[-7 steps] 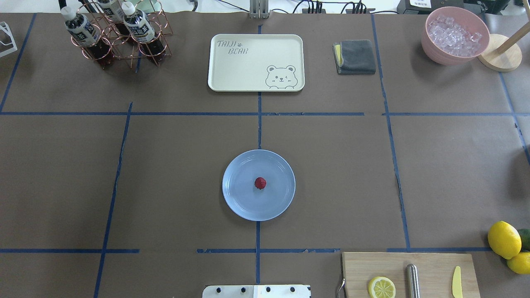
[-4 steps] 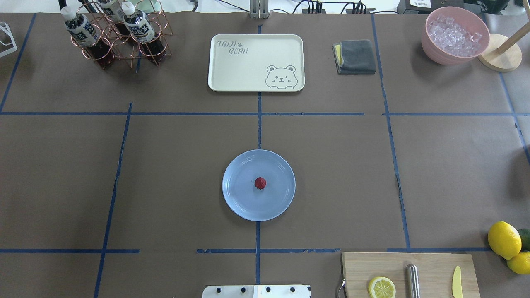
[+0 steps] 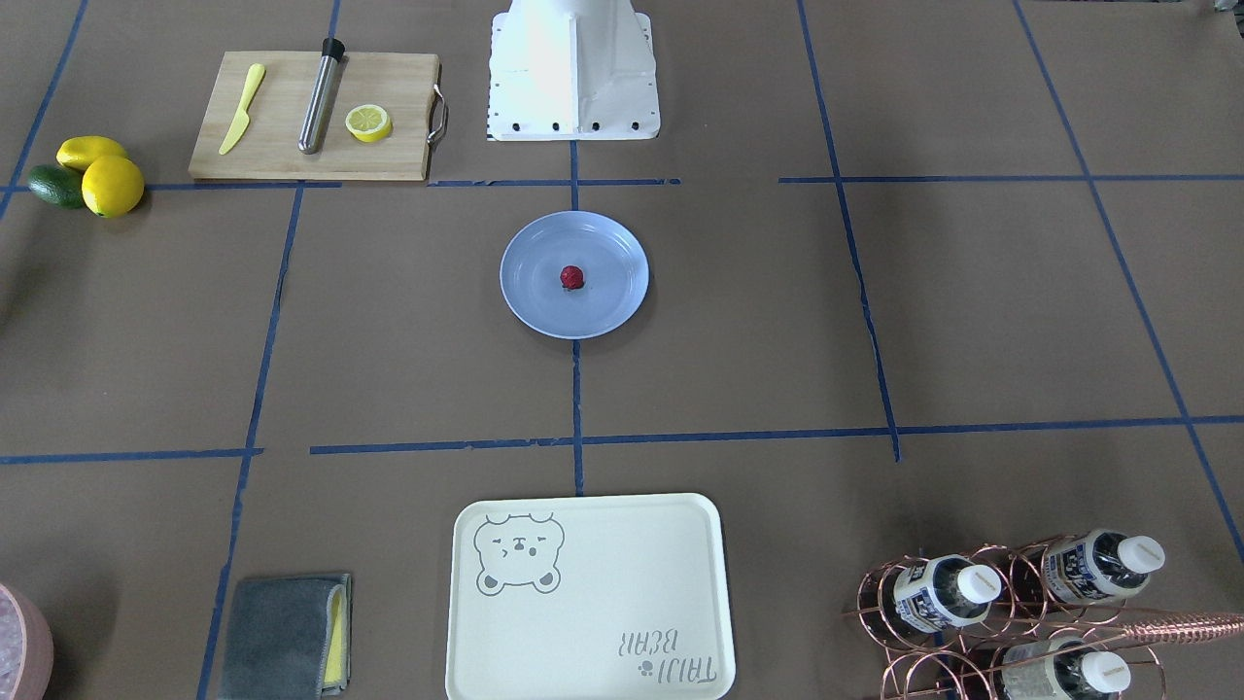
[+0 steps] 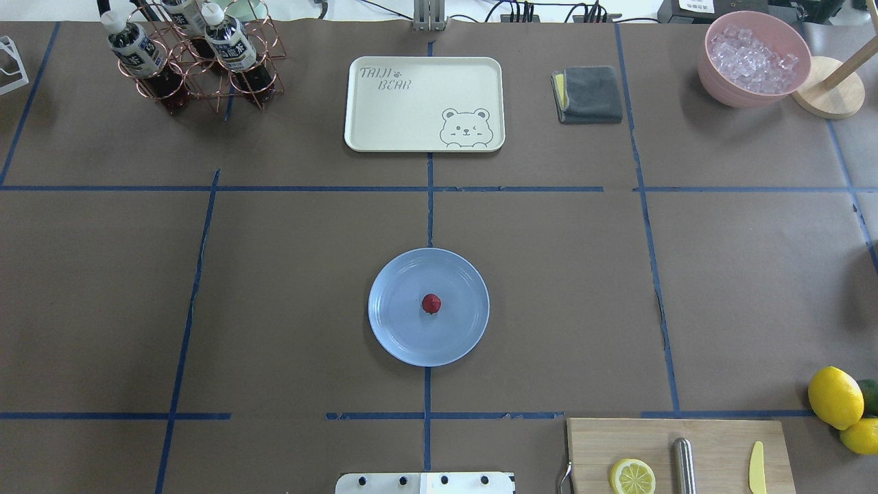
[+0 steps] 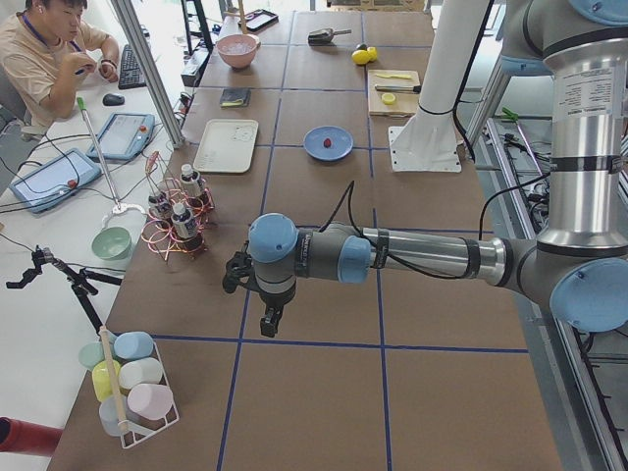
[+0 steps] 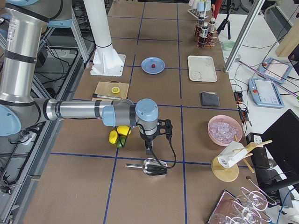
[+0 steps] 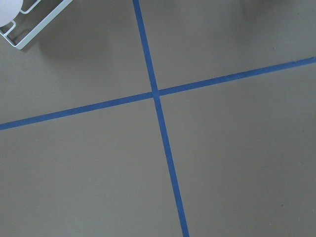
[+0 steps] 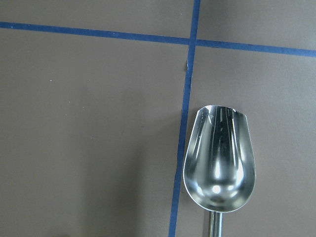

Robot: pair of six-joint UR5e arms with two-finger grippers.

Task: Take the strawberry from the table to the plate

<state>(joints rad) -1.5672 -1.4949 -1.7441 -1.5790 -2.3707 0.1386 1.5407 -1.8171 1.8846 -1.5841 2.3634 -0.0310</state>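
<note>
The small red strawberry [image 4: 431,302] [image 3: 572,278] lies in the middle of the pale blue plate [image 4: 394,333] [image 3: 530,297], which rests on the brown table [image 4: 288,274] close to the robot's base. Neither arm reaches into the overhead or front-facing views. My left gripper [image 5: 267,319] hangs over the table's far left end, well away from the plate; I cannot tell whether it is open or shut. My right gripper [image 6: 148,149] hangs over the far right end, just above a metal scoop [image 8: 219,163]; its state cannot be told either.
A cream bear tray [image 4: 424,103], a grey cloth [image 4: 588,94] and a copper bottle rack [image 4: 195,58] line the far side. A pink bowl of ice [image 4: 753,58] stands far right. A cutting board [image 4: 679,456] and lemons [image 4: 835,398] sit near right.
</note>
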